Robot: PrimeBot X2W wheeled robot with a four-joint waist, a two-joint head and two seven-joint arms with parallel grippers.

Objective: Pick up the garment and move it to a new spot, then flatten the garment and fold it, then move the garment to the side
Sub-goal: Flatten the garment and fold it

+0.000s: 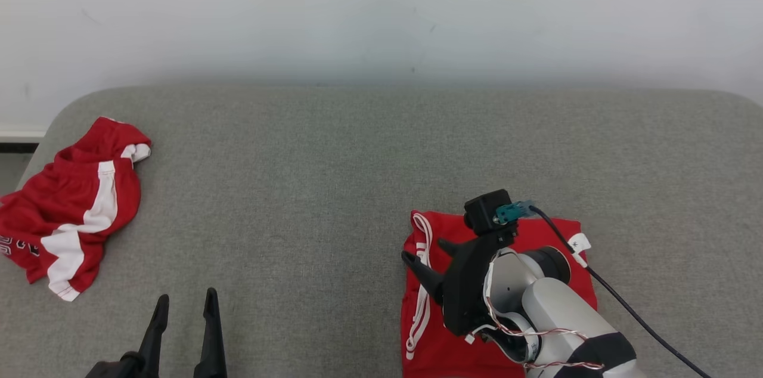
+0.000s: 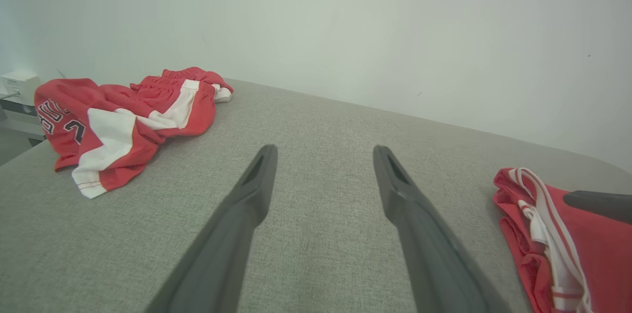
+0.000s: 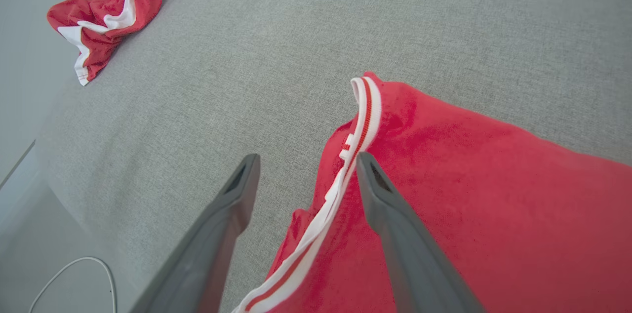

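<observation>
Folded garment (image 1: 444, 224): soft red cloth, rectangular, white-striped edge, lower right on the grey woven counter (image 1: 310, 187). Right jaws spread over that edge. Left jaws spread, empty. Crumpled red-and-white heap (image 1: 71, 205): far left.

Dark letters beginning "BUL" and a figure "2" beneath them show on the crumpled red garment (image 2: 113, 125), well off to the left of the left gripper (image 2: 324, 151); folds hide the rest of the print.
</observation>
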